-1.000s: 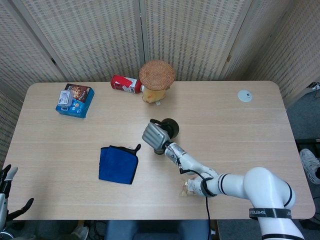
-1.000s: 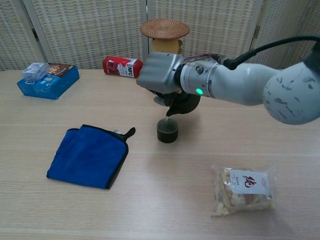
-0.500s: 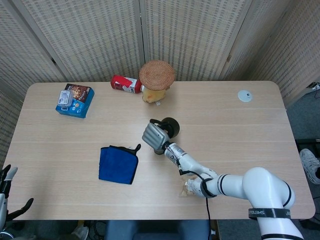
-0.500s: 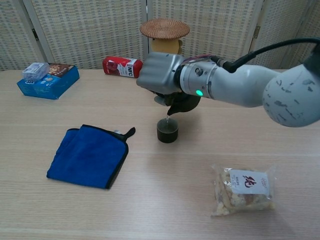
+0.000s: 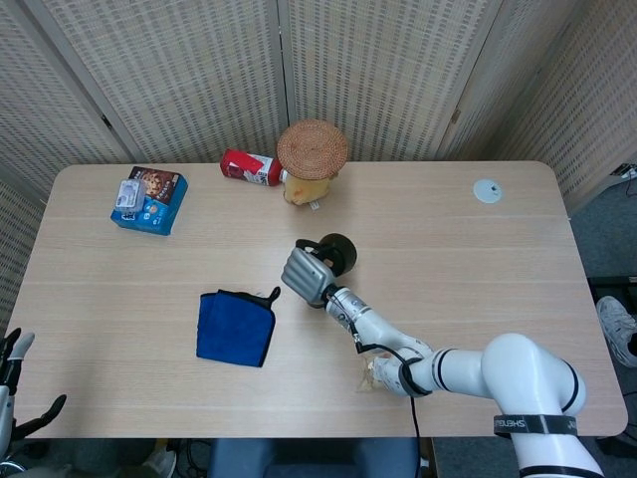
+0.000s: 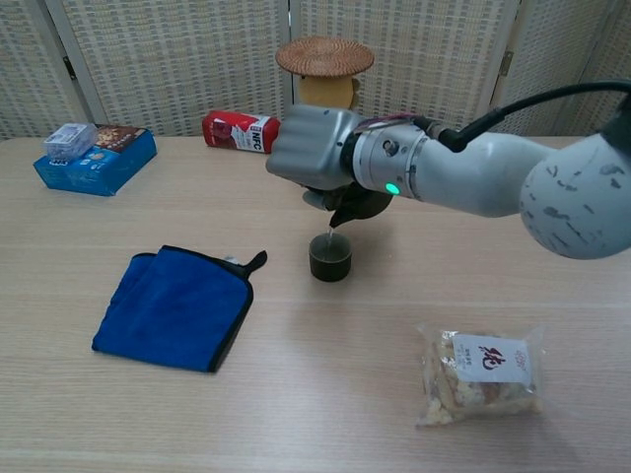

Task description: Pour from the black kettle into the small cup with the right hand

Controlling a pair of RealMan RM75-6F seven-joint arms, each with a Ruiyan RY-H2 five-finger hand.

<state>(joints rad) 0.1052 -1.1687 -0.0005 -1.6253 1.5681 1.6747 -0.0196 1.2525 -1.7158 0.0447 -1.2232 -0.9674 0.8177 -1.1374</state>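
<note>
My right hand [image 6: 308,149] [image 5: 304,273] grips the black kettle [image 6: 357,204] [image 5: 336,254] above the middle of the table. The kettle is tipped forward, and its spout hangs just over the small dark cup [image 6: 330,257]. A thin stream runs from the spout into the cup. In the head view the hand and wrist hide the cup. My left hand [image 5: 12,383] is held up at the bottom left corner, off the table, fingers apart and holding nothing.
A blue cloth [image 6: 175,305] [image 5: 235,328] lies left of the cup. A snack bag [image 6: 481,373] sits at the front right. At the back stand a red can [image 6: 240,131], a plush toy with a woven hat [image 6: 325,71] and a blue box [image 6: 95,159]. A white disc [image 5: 487,191] lies far right.
The right hand has barely moved, keeping the kettle tipped over the cup. The cup, the cloth and the left hand have stayed put.
</note>
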